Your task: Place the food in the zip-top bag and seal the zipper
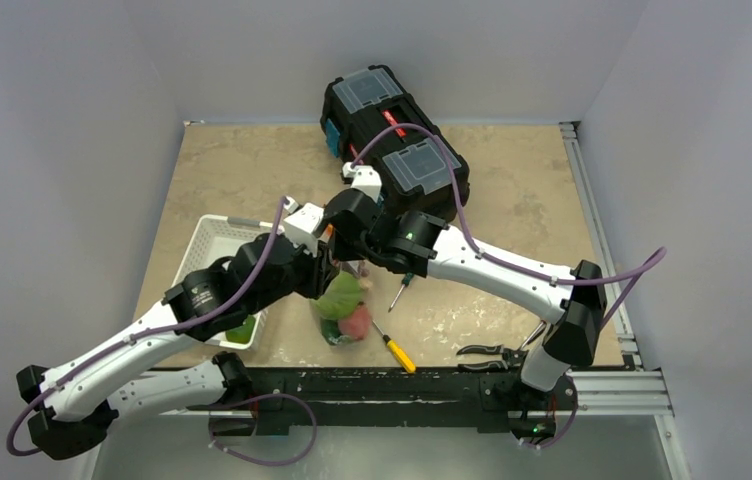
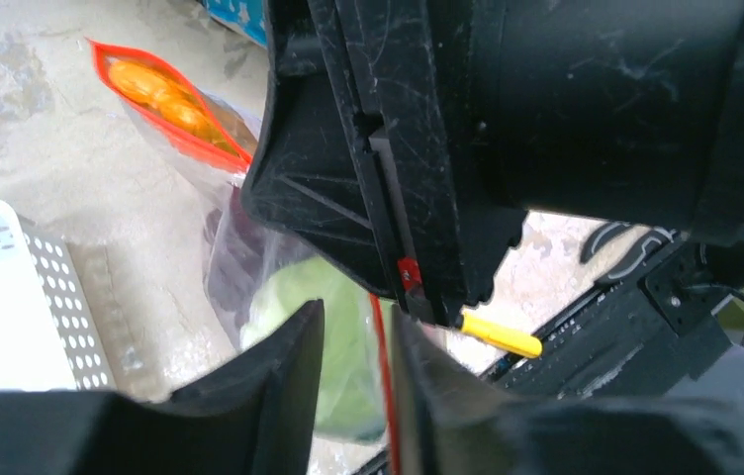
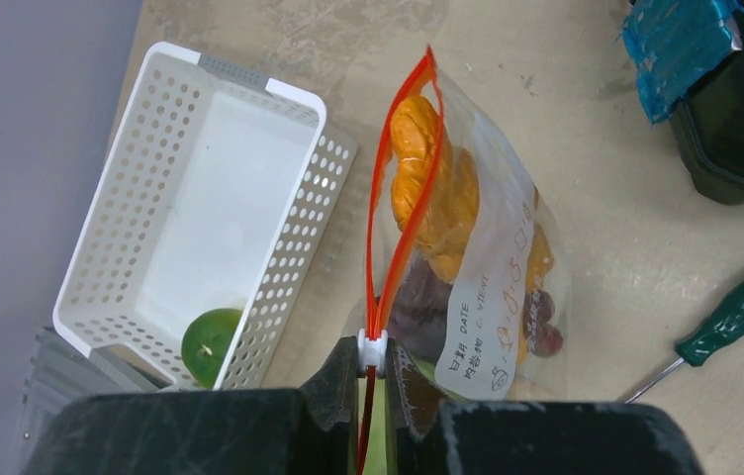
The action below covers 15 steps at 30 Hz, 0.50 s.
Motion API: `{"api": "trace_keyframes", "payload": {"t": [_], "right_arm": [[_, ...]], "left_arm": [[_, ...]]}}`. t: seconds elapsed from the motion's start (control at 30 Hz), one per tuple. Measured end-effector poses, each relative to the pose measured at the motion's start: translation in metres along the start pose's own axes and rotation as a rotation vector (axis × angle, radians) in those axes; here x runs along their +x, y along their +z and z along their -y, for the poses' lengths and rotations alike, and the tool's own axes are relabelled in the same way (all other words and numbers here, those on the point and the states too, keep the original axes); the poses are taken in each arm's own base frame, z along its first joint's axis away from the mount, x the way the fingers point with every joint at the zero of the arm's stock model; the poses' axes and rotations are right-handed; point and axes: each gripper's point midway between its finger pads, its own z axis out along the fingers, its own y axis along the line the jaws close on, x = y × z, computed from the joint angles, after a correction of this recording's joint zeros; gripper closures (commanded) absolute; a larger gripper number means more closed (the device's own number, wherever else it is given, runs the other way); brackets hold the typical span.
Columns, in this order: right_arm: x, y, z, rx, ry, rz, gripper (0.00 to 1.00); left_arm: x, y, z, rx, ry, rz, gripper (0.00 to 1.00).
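Observation:
The clear zip-top bag (image 3: 492, 287) stands between my two grippers, with a lumpy orange bread-like food, purple grapes (image 3: 418, 307) and a pale green cabbage (image 2: 338, 336) inside. Its orange-red zipper (image 3: 403, 208) gapes apart above the white slider tab. My right gripper (image 3: 372, 348) is shut on that tab. My left gripper (image 2: 356, 309) has its jaws a little apart; the zipper strip (image 2: 380, 341) runs between them against the right finger. In the top view both grippers crowd over the bag (image 1: 344, 312). One green round fruit (image 3: 212, 344) lies in the white basket (image 3: 249, 84).
A black toolbox (image 1: 397, 140) sits at the back. A green-handled screwdriver (image 3: 739, 312) lies right of the bag, a yellow-handled screwdriver (image 1: 397, 352) and pliers (image 1: 487, 352) near the front edge. The basket (image 1: 207, 245) stands left of the bag.

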Motion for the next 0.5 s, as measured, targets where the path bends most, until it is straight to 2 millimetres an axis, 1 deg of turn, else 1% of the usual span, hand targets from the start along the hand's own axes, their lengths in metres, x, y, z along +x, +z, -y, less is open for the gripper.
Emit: {"api": "trace_keyframes", "payload": {"t": [0.07,0.1,0.17,0.23,0.3,0.4,0.5], "right_arm": [[-0.002,0.001,-0.002,-0.013,-0.028,0.010,1.00],[-0.003,0.002,-0.002,-0.024,-0.053,0.020,1.00],[-0.004,0.005,-0.004,-0.051,-0.116,0.044,1.00],[-0.004,0.009,-0.003,-0.089,-0.202,0.072,1.00],[-0.003,0.009,-0.003,-0.148,-0.295,0.090,1.00],[-0.006,0.002,-0.011,-0.274,-0.394,0.105,1.00],[-0.022,-0.007,-0.028,-0.407,-0.452,0.154,1.00]], "left_arm": [[-0.002,-0.003,0.001,0.008,-0.001,0.002,0.37],[-0.004,-0.006,0.001,0.015,-0.001,0.005,0.30],[-0.013,-0.017,0.002,0.034,0.002,0.034,0.19],[-0.026,-0.034,-0.001,0.035,-0.006,0.083,0.11],[-0.043,-0.055,-0.013,0.003,-0.024,0.148,0.06],[-0.070,-0.092,-0.045,-0.108,-0.074,0.280,0.06],[-0.090,-0.126,-0.073,-0.224,-0.116,0.387,0.07]]}}
